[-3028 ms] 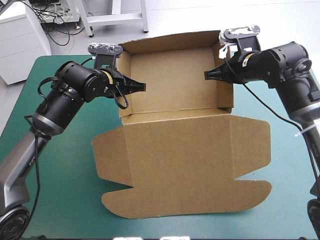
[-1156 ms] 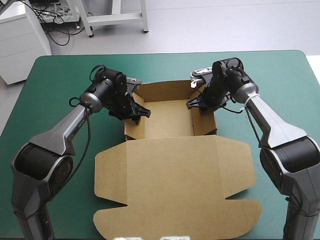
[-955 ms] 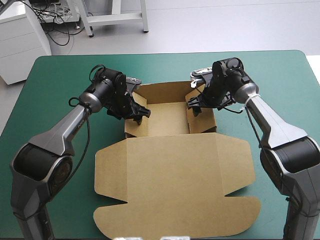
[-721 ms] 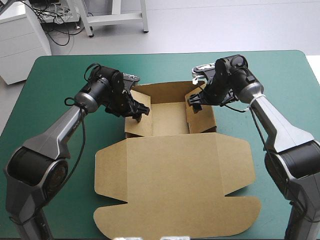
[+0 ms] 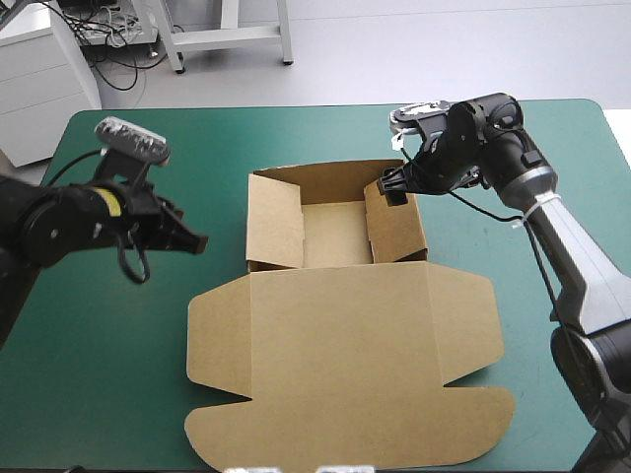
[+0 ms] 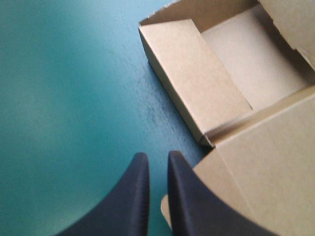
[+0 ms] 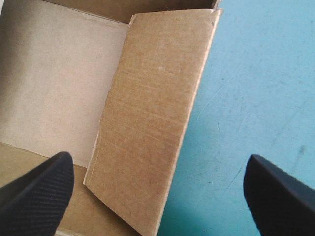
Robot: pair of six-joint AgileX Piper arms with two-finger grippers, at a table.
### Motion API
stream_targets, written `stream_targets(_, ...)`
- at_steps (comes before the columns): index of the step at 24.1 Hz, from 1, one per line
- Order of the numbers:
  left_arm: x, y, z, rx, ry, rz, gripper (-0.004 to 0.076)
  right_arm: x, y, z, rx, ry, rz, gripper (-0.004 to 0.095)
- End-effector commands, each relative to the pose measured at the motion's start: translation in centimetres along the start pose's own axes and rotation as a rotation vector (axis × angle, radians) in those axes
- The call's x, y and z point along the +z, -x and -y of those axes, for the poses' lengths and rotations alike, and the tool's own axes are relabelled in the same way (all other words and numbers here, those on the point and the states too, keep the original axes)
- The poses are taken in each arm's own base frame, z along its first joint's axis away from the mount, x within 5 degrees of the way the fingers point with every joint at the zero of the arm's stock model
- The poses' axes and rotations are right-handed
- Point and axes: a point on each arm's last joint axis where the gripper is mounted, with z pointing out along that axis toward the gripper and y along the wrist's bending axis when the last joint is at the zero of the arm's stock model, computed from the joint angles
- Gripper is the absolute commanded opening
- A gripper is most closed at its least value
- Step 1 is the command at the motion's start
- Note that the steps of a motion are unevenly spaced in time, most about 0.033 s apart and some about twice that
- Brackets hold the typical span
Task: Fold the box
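High view | box (image 5: 335,335) open tray | left end effector (image 5: 200,241) narrow, beside it | right end effector (image 5: 392,191) wide

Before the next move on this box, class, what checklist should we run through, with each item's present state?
1. Left gripper clear of the box: ok, it is over the table left of the box, shut and empty.
2. Right gripper open: ok.
3. Right gripper at the right wall: ok, above it; contact: cannot tell.
4. Walls upright: not ok, the left wall and right wall lean inward.
5. Lid flat: ok.
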Motion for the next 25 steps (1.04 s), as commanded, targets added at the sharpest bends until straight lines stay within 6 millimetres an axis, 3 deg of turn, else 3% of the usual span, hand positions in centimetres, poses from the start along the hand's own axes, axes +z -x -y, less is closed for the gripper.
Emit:
stream_targets(1, -2.0, -4.9, 0.1, 0.033, 0.003, -0.044, -0.0030, -2.6, 0.1, 0.0, -0.011, -0.017, 0.066, 0.0860)
stream_targets(4, -1.3, -10.0, 0.4, 0.035, -0.005, -0.112, -0.0032, -1.4, 0.2, 0.2, -0.010, -0.025, 0.040, 0.0860)
stream_targets(9, 0.0, -15.4, 1.4, -0.002, -0.085, -0.110, -0.0032, 1.2, 0.5, 0.5, -0.003, -0.045, -0.018, 0.0860)
stream_targets(16, 1.3, -21.5, 2.2, -0.058, -0.145, -0.147, -0.0032, 6.3, 1.1, 0.7, -0.002, -0.046, -0.071, 0.0860)
stream_targets(19, 1.0, -22.3, 2.3, -0.060, -0.154, -0.132, -0.0032, 7.7, 1.2, 0.7, -0.004, -0.046, -0.075, 0.0826)
stream_targets(21, 0.8, -22.4, 2.3, -0.061, -0.156, -0.118, -0.0032, 8.1, 1.3, 0.8, -0.004, -0.046, -0.077, 0.0747)
stream_targets(23, 0.7, -22.4, 2.3, -0.060, -0.156, -0.110, -0.0032, 8.6, 1.2, 0.8, -0.004, -0.046, -0.088, 0.0502)
stream_targets(24, 0.7, -22.4, 2.4, -0.062, -0.159, -0.110, -0.0032, 8.8, 1.2, 0.8, -0.003, -0.046, -0.094, 0.0319)
stream_targets(25, 0.7, -22.4, 2.4, -0.062, -0.159, -0.110, -0.0032, 8.9, 1.1, 0.8, -0.003, -0.046, -0.100, 0.0216)
